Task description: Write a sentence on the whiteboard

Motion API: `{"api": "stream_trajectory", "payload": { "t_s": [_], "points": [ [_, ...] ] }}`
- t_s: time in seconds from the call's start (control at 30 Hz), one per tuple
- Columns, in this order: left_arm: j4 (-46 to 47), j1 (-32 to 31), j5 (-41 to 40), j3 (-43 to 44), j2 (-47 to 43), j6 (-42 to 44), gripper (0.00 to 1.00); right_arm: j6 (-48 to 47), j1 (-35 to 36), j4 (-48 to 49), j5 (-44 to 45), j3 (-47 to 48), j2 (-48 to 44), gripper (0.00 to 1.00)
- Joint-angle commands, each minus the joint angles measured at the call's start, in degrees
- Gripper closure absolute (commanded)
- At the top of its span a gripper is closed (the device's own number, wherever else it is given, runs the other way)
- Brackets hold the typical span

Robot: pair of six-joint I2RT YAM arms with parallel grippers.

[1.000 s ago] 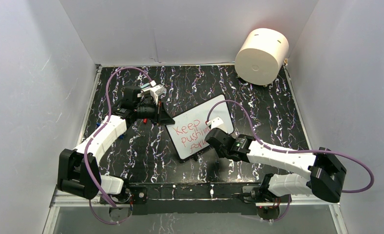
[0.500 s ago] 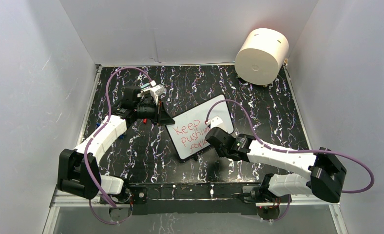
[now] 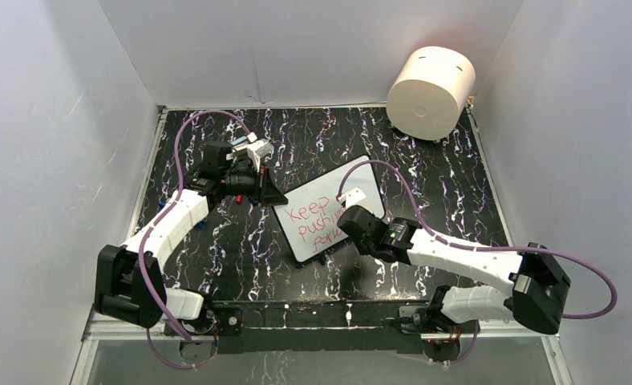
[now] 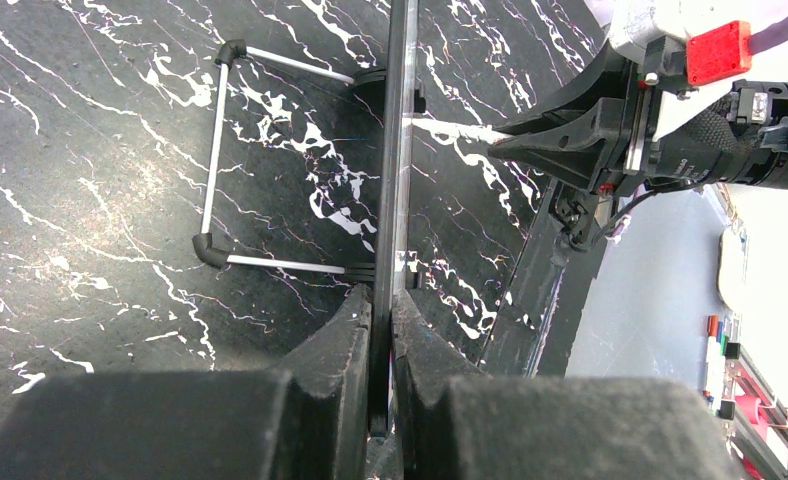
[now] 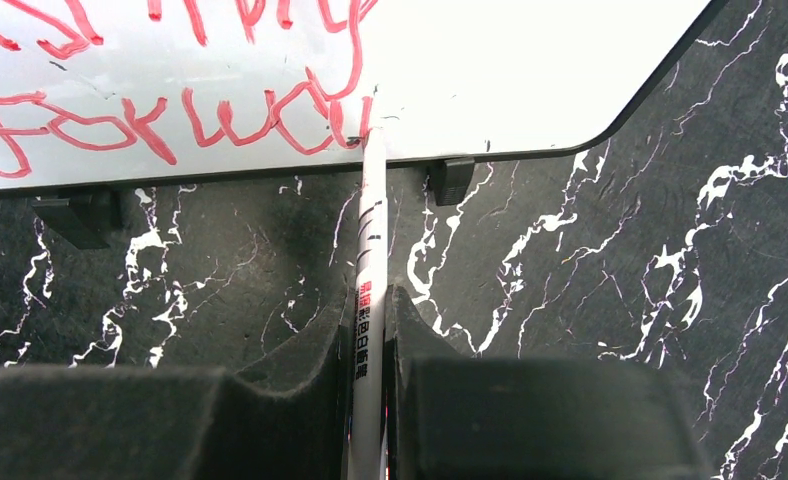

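Whiteboard sits near the middle of the table, turned at an angle so one corner points toward the far right corner and another toward the near edge. Thin black rim, small black feet showing under its lower edge in the right wrist view.

The sentence is in red, in three slanted lines. "Keep" is clear from above. The right arm's wrist covers the ends of the lower two lines. Up close the bottom line reads "forwa", with one more stroke at the pen tip.

Right gripper: jaws drawn in tight on a white marker, barrel running straight out between the fingers. Tip is on the board, just inside the lower rim, touching the last red stroke.

Left gripper: jaws narrow, pinching the board's rim, on the side facing the table's left edge. The board shows edge-on from that wrist.

Cream cylinder stands in the far right corner, well apart from the board.
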Motion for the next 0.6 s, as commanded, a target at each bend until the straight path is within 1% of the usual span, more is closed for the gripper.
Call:
{"api": "stream_trajectory", "payload": {
  "t_s": [0.0,0.3,0.57],
  "points": [
    [-4.52,-0.41,-8.46,-1.11,2.83,2.02,1.0,-1.16,-1.14,7.46,2.71,3.14,-0.4,1.0],
    [-4.54,-0.39,-8.53,-1.09,2.83,2.09,1.0,-2.1,-1.66,7.78,3.03,3.74,-0.74,1.0],
    [-4.69,-0.38,-8.85,-1.07,2.66,2.11,1.0,-1.68,-3.58,6.72,2.69,2.71,-0.39,1.0]
  ]
}}
